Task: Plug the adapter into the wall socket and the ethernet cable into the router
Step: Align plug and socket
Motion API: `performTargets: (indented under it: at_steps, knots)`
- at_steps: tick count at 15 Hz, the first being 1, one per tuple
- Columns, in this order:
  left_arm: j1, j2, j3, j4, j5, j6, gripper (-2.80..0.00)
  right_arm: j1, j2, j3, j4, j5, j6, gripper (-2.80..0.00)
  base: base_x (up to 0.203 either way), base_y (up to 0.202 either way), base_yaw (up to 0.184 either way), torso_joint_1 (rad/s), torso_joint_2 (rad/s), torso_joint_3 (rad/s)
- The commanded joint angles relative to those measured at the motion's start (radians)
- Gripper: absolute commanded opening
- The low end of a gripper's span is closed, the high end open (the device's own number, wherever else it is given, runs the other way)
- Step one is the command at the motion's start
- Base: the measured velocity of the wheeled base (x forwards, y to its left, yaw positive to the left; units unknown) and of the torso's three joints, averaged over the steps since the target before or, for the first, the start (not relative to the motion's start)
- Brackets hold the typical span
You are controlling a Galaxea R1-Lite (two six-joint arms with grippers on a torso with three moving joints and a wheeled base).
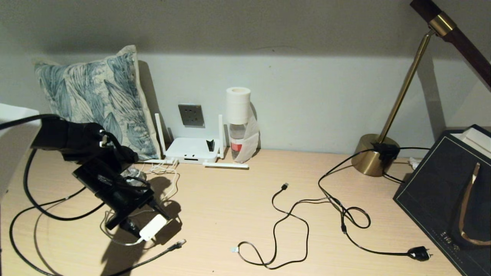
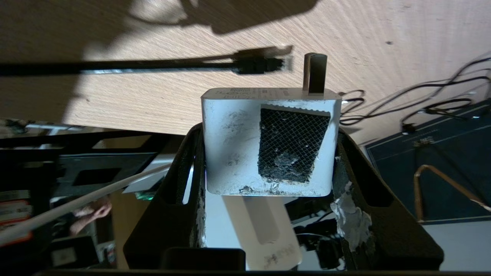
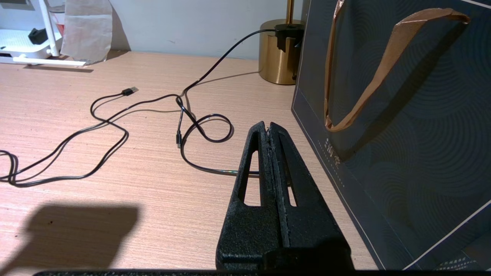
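left gripper (image 1: 147,226) | clamped on the adapter (image 2: 268,142), lifted off the desk (image 1: 238,214) | ethernet cable (image 1: 168,247) tip just beyond its fingertips | right gripper (image 3: 268,128) | pressed closed, empty, parked beside bag (image 3: 402,134)

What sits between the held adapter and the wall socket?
In the head view, the adapter in the left gripper has loose white cords on the desk, then the router, between it and the wall socket.
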Motion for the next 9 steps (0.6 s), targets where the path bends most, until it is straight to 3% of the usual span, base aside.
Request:
performTargets:
  at_steps: [1, 4, 7, 9]
  knots:
    - [0.003, 0.066, -0.028, 0.040, 0.002, 0.023, -2.80, 0.000, 0.002, 0.035, -0.001, 0.000, 0.000, -2.80, 0.000, 0.000, 0.000, 0.000, 0.00, 0.000]
    - [0.015, 0.111, -0.100, 0.203, 0.000, 0.147, -2.80, 0.000, 0.002, 0.035, -0.001, 0.000, 0.000, -2.80, 0.000, 0.000, 0.000, 0.000, 0.00, 0.000]
    - [0.035, 0.157, -0.193, 0.295, -0.004, 0.181, -2.80, 0.000, 0.002, 0.035, -0.001, 0.000, 0.000, -2.80, 0.000, 0.000, 0.000, 0.000, 0.00, 0.000]
    - [0.043, 0.174, -0.200, 0.290, -0.002, 0.188, -2.80, 0.000, 0.002, 0.035, -0.001, 0.000, 0.000, -2.80, 0.000, 0.000, 0.000, 0.000, 0.00, 0.000]
